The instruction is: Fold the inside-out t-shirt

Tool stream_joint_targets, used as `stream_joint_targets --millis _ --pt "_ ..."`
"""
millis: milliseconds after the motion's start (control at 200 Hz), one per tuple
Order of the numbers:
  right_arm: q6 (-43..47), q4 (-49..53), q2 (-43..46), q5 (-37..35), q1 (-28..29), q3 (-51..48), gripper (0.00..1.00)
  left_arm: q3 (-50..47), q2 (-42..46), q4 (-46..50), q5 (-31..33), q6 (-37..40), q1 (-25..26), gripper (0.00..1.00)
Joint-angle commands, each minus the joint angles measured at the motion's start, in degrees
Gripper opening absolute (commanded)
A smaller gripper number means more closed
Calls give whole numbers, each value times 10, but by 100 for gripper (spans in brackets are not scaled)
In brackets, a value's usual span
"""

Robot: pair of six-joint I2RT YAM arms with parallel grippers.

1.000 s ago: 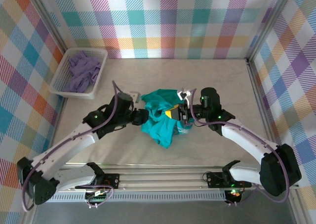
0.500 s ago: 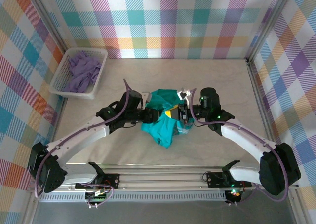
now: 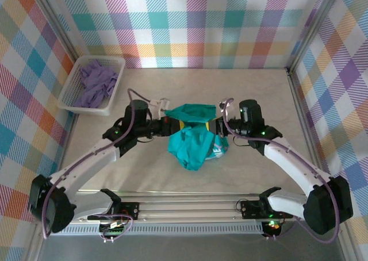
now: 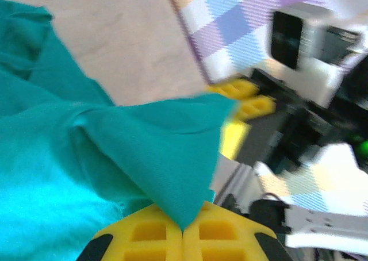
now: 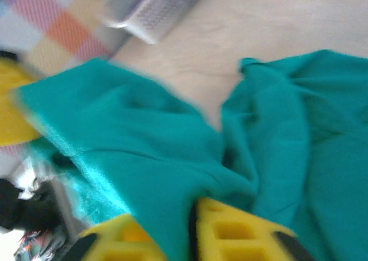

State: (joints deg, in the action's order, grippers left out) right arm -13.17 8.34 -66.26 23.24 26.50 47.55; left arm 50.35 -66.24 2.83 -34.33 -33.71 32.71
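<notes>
I've got the t-shirt (image 3: pixel 194 146) in the middle of the table (image 3: pixel 264 94), top edge stretched between both arms, the rest bunched below. The left gripper (image 4: pixel 183 231) is pinched tight on a teal corner. The right gripper (image 5: pixel 192 218) is loosening around the cloth.

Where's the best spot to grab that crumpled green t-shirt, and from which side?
Probably the t-shirt's far edge, one end from each side: it is stretched straight between the left claw and right claw, only the left one pinching it, while the rest lies bunched.
</notes>
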Motion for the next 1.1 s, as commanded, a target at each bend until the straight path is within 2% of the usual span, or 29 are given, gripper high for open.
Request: stream_joint_targets --millis 0,120,195,260,380,450,540,600,650,725,820,950,1095 --pt "3 101 6 -138 30 28 31 -22 40 -74 -73 -62 -1 0" --pt "33 103 65 -127 66 18 44 -37 65 -64 -43 -52 -1 0" --pt "56 86 105 -98 104 6 49 -40 69 -61 -40 -46 -1 0" --pt "74 82 118 -116 144 7 52 -40 70 -57 -40 -40 0 0" --pt "87 76 83 -134 167 25 59 -41 70 -52 -49 -26 1 0" --pt "102 60 48 -126 168 38 69 -39 70 -50 -59 -22 1 0" --pt "122 43 3 -135 168 60 70 -34 69 -38 -79 -9 2 0" --pt "135 36 -24 -116 167 77 63 -32 69 -24 -83 3 2 0" --pt "141 34 -38 -82 161 85 45 -31 71 -14 -87 13 0 0" --pt "133 22 -37 24 135 78 20 -34 76 -3 -73 14 -7 0" --pt "107 -33 -10 175 101 36 0 -58 90 -28 -51 -25 -39 0" --pt "40 -143 10 286 94 -11 0 -70 85 -44 -32 -60 -63 0" --pt "-3 -212 -2 298 94 -22 0 -66 77 -33 -40 -57 -64 0"
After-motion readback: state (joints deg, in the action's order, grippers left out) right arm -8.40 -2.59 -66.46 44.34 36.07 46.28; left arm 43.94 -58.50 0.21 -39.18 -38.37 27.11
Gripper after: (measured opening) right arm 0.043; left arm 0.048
